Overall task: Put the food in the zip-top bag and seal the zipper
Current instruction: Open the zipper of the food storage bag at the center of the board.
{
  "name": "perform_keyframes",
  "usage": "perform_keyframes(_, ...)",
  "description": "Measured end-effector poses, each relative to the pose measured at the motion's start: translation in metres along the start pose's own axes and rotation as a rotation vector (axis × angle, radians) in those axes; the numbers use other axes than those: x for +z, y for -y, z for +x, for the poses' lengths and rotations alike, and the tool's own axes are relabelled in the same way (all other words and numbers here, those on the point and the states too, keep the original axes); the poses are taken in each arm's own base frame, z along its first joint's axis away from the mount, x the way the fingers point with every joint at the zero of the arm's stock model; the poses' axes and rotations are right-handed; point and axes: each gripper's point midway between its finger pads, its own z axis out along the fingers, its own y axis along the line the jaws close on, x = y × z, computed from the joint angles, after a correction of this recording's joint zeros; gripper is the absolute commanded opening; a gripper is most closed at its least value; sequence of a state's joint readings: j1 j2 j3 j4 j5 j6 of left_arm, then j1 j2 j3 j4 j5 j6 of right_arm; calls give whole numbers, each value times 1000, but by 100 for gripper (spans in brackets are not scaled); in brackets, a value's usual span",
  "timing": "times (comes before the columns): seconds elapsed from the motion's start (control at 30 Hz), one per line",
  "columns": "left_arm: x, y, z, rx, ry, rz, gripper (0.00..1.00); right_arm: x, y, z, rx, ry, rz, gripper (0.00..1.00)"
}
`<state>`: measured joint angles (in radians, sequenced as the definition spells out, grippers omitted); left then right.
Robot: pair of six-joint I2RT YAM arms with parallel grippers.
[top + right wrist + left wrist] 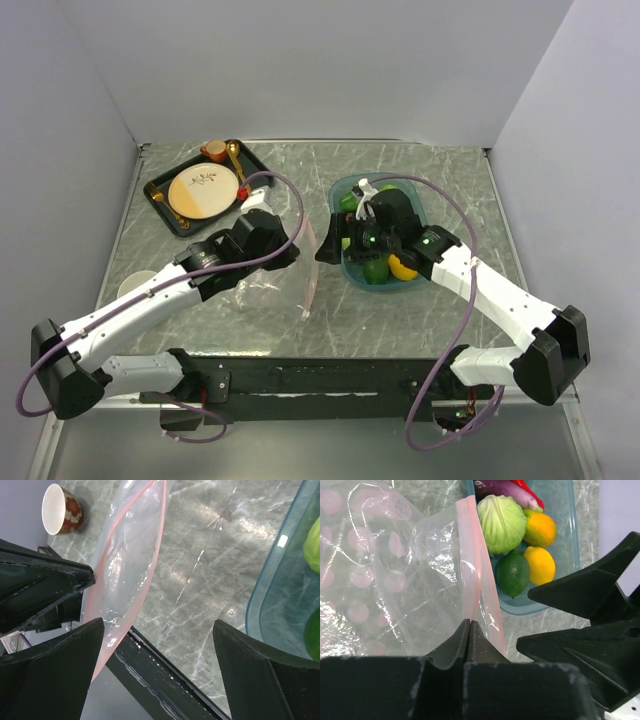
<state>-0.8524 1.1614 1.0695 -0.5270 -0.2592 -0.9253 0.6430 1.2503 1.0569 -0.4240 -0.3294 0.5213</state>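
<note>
Then | left gripper [468, 630]: clamped on zipper [470, 555] of zip-top bag [395, 580] | right gripper [159, 625]: jaws stood wide apart, empty, beside teal tub [265, 590]

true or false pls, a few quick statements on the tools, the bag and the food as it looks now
1. The left tool is shut on the mouth edge of the zip-top bag. True.
2. The right tool grips a lemon. False: it is open and empty; the lemon lies in the teal tub.
3. The bag is filled with food. False: no food shows inside it.
4. A plate sits on a dark tray. True.
</note>
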Motion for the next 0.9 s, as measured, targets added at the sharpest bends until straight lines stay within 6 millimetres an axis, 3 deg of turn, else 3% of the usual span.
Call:
perform_keyframes(0.23,-4,5,1,-5,-9,31,1,8,-3,-5,-7,14,-9,89)
perform_keyframes(0.43,-2,1,7,-2,-25,28,1,34,7,-3,15,-30,19,70)
perform_keyframes(0.5,-2,-1,9,-2,-27,26,1,41,8,-7,14,-34,26,60)
perform_keyframes(0.63,-3,-5,11,-2,-29,25,1,53,5,-17,9,-28,14,51)
perform_keyframes(0.8,-3,-7,14,-4,-30,23,1,67,-3,-20,10,-44,-43,50)
perform_keyframes(0.9,-2,-10,16,-3,-32,20,1,73,-3,-15,17,-68,-58,36)
